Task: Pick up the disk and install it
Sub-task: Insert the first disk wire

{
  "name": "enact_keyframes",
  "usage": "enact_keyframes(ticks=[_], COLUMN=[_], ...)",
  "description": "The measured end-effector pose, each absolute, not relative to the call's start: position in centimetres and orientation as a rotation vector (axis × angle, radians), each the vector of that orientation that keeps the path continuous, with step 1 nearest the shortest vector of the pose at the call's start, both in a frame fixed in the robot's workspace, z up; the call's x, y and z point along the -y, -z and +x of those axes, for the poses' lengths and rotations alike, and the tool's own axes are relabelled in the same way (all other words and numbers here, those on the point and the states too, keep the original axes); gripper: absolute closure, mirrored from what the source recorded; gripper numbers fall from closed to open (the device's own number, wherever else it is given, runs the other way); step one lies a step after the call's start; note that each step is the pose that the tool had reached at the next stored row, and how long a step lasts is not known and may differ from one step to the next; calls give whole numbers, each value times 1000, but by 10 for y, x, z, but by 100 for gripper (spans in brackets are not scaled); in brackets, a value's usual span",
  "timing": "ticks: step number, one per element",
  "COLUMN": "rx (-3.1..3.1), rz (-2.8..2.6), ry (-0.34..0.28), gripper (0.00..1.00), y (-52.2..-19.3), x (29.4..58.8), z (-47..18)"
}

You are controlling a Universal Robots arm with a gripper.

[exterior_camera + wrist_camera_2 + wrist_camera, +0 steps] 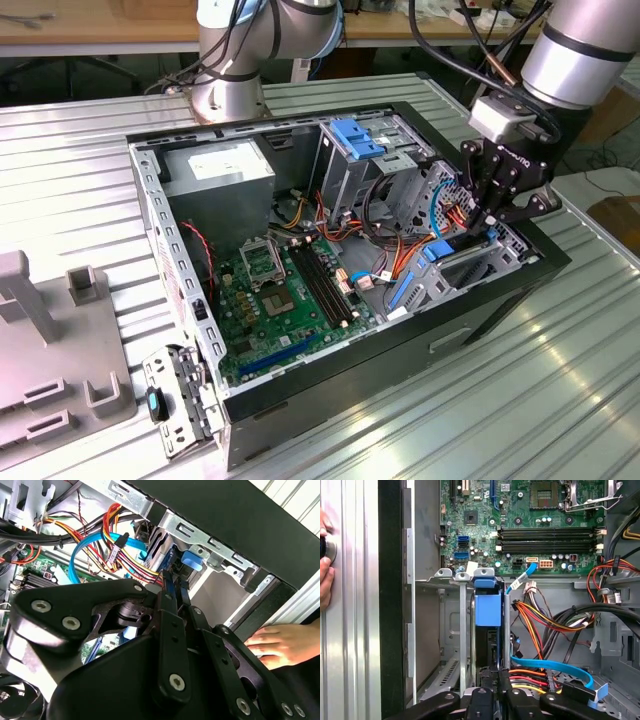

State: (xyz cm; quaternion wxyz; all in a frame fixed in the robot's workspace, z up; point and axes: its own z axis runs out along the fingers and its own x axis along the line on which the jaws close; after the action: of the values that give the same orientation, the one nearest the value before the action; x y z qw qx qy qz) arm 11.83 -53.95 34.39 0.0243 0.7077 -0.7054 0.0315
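The gripper (492, 692) appears clamped narrow on the disk (487, 607) (blue-railed), which stands on edge, long axis running level along the bay (465, 630).

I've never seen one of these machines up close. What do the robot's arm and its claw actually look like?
The arm is a thick silver-grey tube with a dark band around it, ending in a pale grey wrist block. Black cables loop alongside. The gripper is matt black, built from flat linkage bars joined by round silver screws, with white lettering on its body; in the second wrist view its fingers are slim and black.
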Motion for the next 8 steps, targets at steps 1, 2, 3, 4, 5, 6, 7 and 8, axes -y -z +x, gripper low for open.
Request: enact_keyframes(ticks=[1,2,3,4,5,6,7,8], rx=[2183,2183,2183,2183,2184,2184,2186,2189], rz=[2190,2190,2190,2190,2189,2188,2187,2183], ry=[-97,-97,-97,-96,-97,-97,-97,-97], gripper=[84,84,84,84,84,84,84,84], y=[-344,-344,-345,-346,-348,-348,-348,-348], x=[540,540,539,540,540,540,539,539], z=[118,118,118,118,118,118,118,118])
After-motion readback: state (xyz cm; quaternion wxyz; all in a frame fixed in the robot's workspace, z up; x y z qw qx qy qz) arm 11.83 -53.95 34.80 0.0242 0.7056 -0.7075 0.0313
